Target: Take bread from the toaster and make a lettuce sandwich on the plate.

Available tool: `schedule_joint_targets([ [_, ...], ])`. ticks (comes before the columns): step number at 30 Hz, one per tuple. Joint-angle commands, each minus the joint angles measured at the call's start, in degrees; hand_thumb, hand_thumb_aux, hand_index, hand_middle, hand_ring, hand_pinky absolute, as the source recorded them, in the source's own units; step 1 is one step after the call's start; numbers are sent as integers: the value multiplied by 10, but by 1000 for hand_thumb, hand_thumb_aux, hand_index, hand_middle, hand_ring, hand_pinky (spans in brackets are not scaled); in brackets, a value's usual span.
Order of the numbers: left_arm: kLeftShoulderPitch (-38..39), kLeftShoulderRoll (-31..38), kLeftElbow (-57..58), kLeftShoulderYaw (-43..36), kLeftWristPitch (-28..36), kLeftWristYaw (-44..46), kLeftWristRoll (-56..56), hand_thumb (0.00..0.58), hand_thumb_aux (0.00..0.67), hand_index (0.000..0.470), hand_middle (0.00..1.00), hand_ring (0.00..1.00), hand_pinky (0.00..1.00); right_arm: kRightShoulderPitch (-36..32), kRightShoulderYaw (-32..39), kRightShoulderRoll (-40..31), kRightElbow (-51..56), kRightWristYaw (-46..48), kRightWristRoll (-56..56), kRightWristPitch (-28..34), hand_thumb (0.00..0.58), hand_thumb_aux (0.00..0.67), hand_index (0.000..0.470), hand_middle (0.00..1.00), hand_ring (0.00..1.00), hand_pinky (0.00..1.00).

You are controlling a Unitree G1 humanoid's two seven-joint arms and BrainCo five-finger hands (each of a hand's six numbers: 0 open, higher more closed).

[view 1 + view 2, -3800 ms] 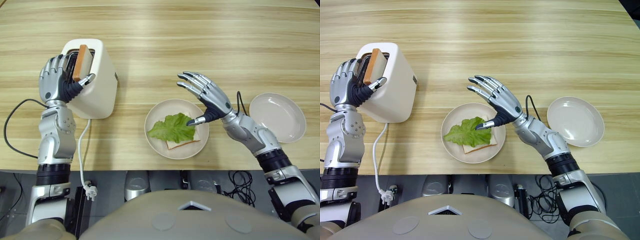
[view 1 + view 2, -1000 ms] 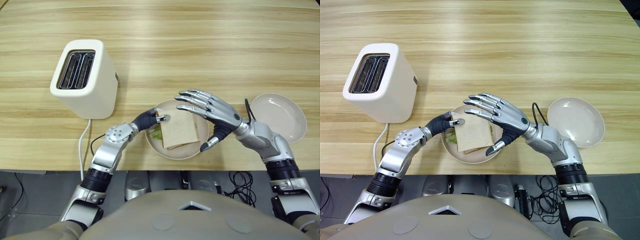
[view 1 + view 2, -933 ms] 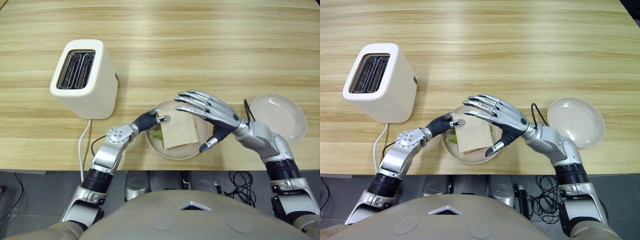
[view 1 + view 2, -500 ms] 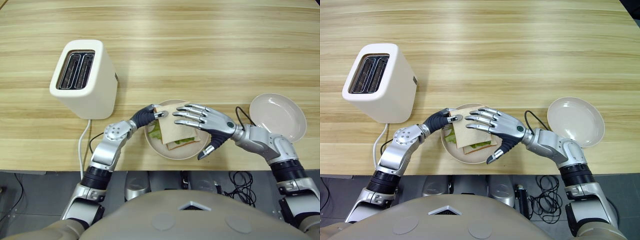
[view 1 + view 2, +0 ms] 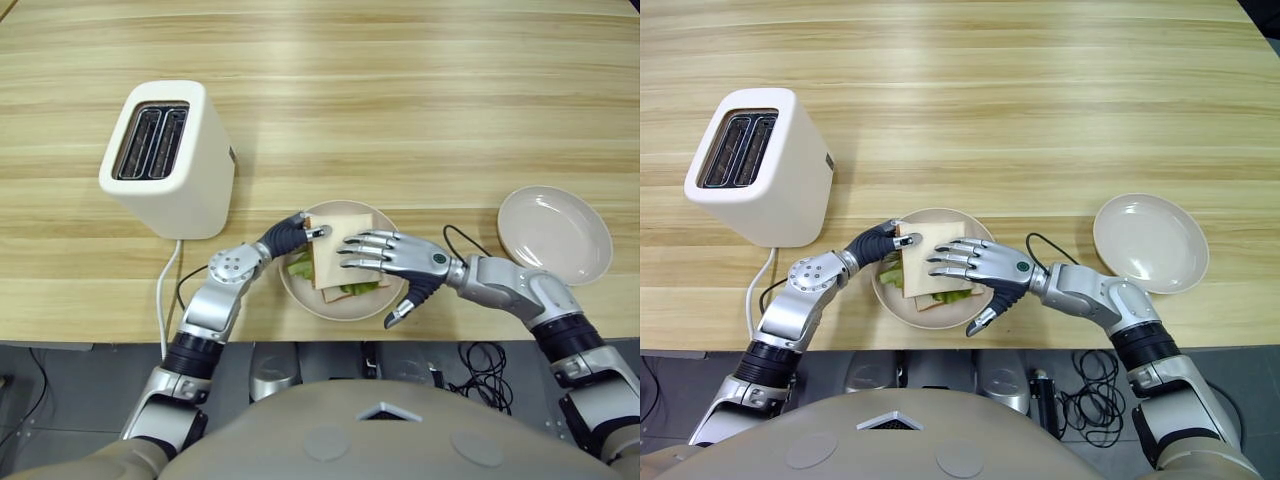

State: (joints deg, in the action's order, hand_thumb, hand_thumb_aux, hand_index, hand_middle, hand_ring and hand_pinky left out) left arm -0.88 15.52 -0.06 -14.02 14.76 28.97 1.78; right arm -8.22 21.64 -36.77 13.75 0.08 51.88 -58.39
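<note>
The white toaster [image 5: 165, 155] stands at the left with both slots empty. On the beige plate [image 5: 300, 300] near the table's front edge lies a sandwich: a top bread slice [image 5: 335, 232] over green lettuce [image 5: 298, 268] that peeks out at the left and front. My left hand [image 5: 290, 232] is at the slice's left edge, with its fingers pinched on the slice's corner. My right hand [image 5: 385, 262] lies spread over the right part of the slice, fingers extended and pointing left.
A second, empty beige plate [image 5: 555, 233] sits at the right. The toaster's white cord [image 5: 165, 290] runs over the front edge of the table. A thin black cable [image 5: 455, 235] loops beside my right wrist. The far half of the wooden table is bare.
The plate with the sandwich has slid a little to the left. My right hand has moved left and come down over the top slice. My left hand has moved from the toaster to the slice's corner.
</note>
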Motion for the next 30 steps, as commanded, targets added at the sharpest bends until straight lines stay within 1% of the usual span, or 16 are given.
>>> schedule_joint_targets([
  [1, 6, 0, 6, -21, -5, 3, -14, 580, 670, 460, 1000, 1000, 1000, 15, 42, -16, 0, 78, -16, 20, 0, 0, 0, 0, 0, 0],
  [4, 3, 4, 12, -21, -20, -15, -37, 580, 670, 460, 1000, 1000, 1000, 24, 57, -34, -10, 142, -44, 47, 0, 0, 0, 0, 0, 0],
  [5, -1, 7, 13, -17, -26, -23, -45, 410, 307, 211, 882, 882, 882, 27, 60, -40, -17, 160, -57, 56, 0, 0, 0, 0, 0, 0],
  [6, -5, 9, 13, -14, -30, -28, -51, 410, 307, 211, 882, 882, 882, 28, 61, -43, -21, 171, -67, 61, 0, 0, 0, 0, 0, 0],
  [7, -8, 11, 13, -10, -35, -34, -56, 271, 181, 124, 729, 729, 729, 30, 62, -45, -25, 179, -74, 65, 0, 0, 0, 0, 0, 0],
  [8, -12, 12, 13, -6, -39, -41, -62, 96, 58, 40, 604, 604, 604, 31, 61, -47, -30, 184, -81, 67, 0, 0, 0, 0, 0, 0],
  [9, -17, 14, 12, -2, -44, -48, -67, 0, 0, 0, 400, 400, 400, 31, 61, -48, -33, 188, -87, 70, 0, 0, 0, 0, 0, 0],
  [10, -22, 17, 10, 5, -49, -57, -73, 0, 0, 0, 400, 400, 400, 32, 61, -49, -37, 191, -90, 73, 0, 0, 0, 0, 0, 0],
  [11, -29, 23, 4, 16, -51, -68, -79, 0, 0, 0, 220, 220, 220, 33, 61, -50, -41, 193, -93, 76, 0, 0, 0, 0, 0, 0],
  [12, -33, 28, -1, 24, -52, -75, -82, 0, 0, 0, 220, 220, 220, 33, 62, -51, -44, 195, -95, 78, 0, 0, 0, 0, 0, 0],
  [13, -37, 34, -8, 33, -54, -87, -89, 0, 0, 0, 75, 75, 75, 34, 62, -51, -47, 197, -99, 79, 0, 0, 0, 0, 0, 0],
  [16, -52, 63, -32, 56, -66, -157, -158, 0, 0, 0, 0, 0, 0, 35, 65, -53, -55, 203, -109, 82, 0, 0, 0, 0, 0, 0],
  [19, -65, 108, -55, 70, -62, -274, -296, 0, 0, 0, 0, 0, 0, 38, 64, -53, -56, 205, -112, 86, 0, 0, 0, 0, 0, 0],
  [21, -62, 113, -71, 74, -58, -309, -335, 0, 0, 0, 0, 0, 0, 40, 63, -52, -55, 205, -114, 89, 0, 0, 0, 0, 0, 0],
  [29, -28, 75, -92, 59, -90, -312, -335, 0, 0, 0, 0, 0, 0, 23, 38, -32, -39, 150, -82, 117, 0, 0, 0, 0, 0, 0],
  [30, -23, 69, -100, 61, -99, -305, -318, 23, 13, 9, 0, 0, 0, 17, 27, -28, -36, 132, -75, 130, 0, 0, 0, 0, 0, 0],
])
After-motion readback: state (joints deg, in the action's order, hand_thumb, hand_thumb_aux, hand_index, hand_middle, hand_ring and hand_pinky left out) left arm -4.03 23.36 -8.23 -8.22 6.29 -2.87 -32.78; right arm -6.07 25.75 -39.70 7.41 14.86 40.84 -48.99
